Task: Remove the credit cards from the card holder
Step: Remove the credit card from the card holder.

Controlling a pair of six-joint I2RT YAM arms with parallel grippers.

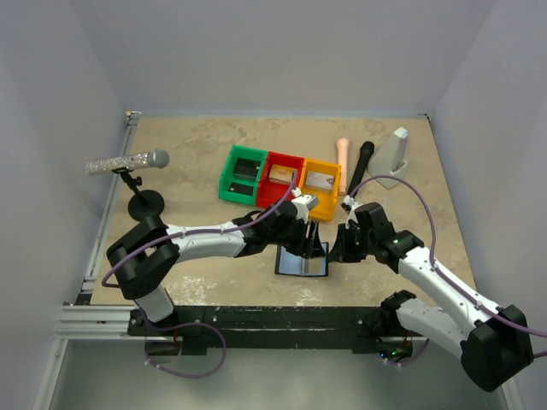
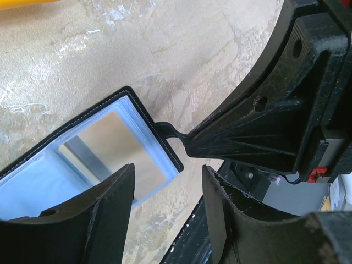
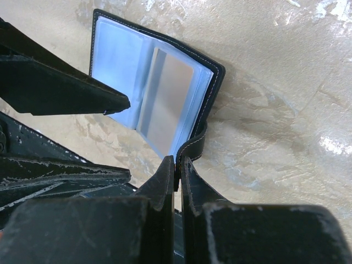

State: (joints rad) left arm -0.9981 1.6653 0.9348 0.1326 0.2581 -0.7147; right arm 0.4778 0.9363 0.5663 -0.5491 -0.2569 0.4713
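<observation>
Card holder edge tab pinched, right pincer.

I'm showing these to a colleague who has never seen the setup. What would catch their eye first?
The black card holder, lying open at the front of the table. The right gripper is shut on its side tab, while the left gripper hangs open over a silvery card in its clear sleeve. Behind sit joined green, red and yellow bins.
</observation>
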